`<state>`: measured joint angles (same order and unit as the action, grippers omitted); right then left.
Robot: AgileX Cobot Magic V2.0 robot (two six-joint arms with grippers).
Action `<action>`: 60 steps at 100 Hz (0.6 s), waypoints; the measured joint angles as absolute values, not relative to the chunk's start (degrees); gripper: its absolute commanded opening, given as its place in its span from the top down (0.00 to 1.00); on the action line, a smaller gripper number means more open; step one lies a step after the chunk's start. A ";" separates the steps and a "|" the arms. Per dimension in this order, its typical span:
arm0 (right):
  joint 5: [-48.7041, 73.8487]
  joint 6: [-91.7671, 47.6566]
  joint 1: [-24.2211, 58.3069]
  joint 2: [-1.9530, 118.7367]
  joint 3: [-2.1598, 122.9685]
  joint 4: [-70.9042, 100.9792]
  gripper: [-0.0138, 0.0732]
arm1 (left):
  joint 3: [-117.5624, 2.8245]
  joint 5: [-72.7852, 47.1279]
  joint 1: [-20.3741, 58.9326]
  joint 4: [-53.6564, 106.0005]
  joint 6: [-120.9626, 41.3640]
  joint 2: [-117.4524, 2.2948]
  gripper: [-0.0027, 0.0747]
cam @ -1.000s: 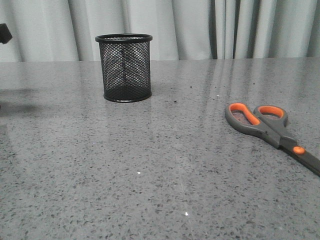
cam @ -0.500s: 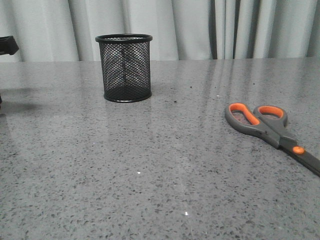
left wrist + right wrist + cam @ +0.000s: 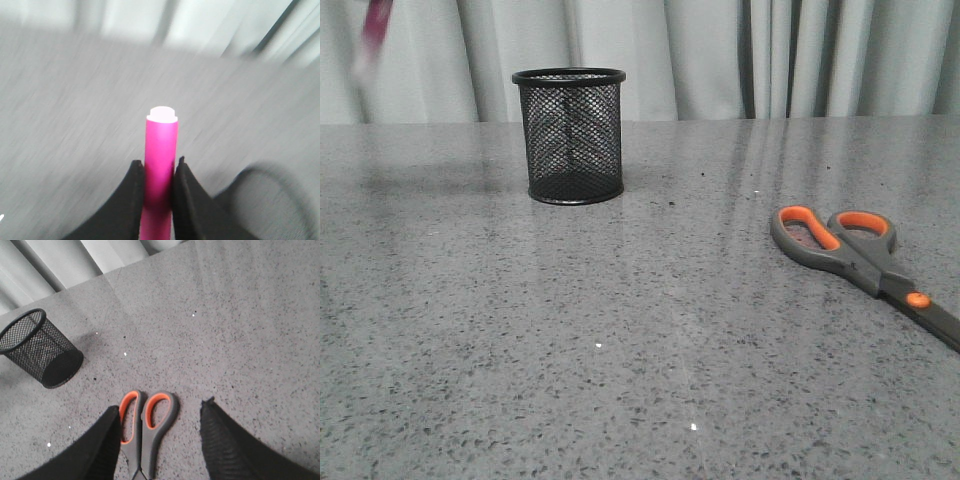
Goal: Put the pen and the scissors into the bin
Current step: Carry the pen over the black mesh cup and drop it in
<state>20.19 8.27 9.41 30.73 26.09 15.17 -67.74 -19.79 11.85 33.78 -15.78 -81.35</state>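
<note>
L end effector grips pen; scissors on table.

The black wire-mesh bin stands upright toward the table's far left, the grey-handled scissors with orange-lined loops lie flat and closed well to its right, and the bright pink, white-tipped pen is pinched in the left claw, off the table.
</note>
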 measured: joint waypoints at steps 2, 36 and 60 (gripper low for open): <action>19.90 8.27 9.41 30.73 26.09 15.23 0.46 | -67.74 -17.71 12.68 35.93 -17.04 -81.27 0.99; 18.99 8.27 9.41 30.73 26.09 16.41 0.46 | -68.27 6.75 26.44 41.82 -23.54 -86.74 0.99; 18.86 8.27 9.41 30.73 26.09 16.54 0.46 | -72.70 8.58 30.14 39.26 -23.75 -94.04 0.99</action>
<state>18.86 8.27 9.41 30.73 26.09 16.54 -72.70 8.58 30.14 39.26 -23.75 -94.04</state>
